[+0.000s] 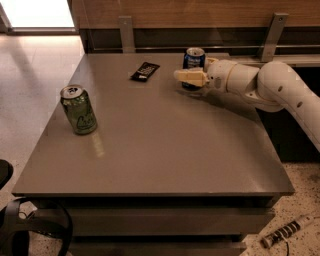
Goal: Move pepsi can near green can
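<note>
Your cream-coloured gripper point(187, 75) is over the far right part of the table, carried in from the right by the white jointed arm point(280, 87). It is held low and level at mid-height of the dark blue pepsi can with the silver top point(194, 55). It lies across the front of that can, touching it or nearly so. Whether it has closed on the can cannot be told from this angle, so treat the grasp as unconfirmed. The side-on, mid-height approach looks chosen to carry the can upright.

From the near side, a black curved frame stands on the floor at the left and a power strip at the right, both below the arm's working height. The flat grey-brown table top point(165, 155) offers you a broad run of surface between the cans.

At the left stands the light green soda can with pale swirl markings point(78, 110), upright and well apart from the blue one. That gap is the whole job left.

Farther back, a flat black packet point(145, 71) lies between the cans, nearer the blue one. You would do well to pass on its near side.

Slightly nearer than the packet, the pepsi can stands upright close to the table's rear edge, before the wooden wall panel point(200, 15) and its grey metal brackets point(126, 32). That probably explains the reach from the side.
</note>
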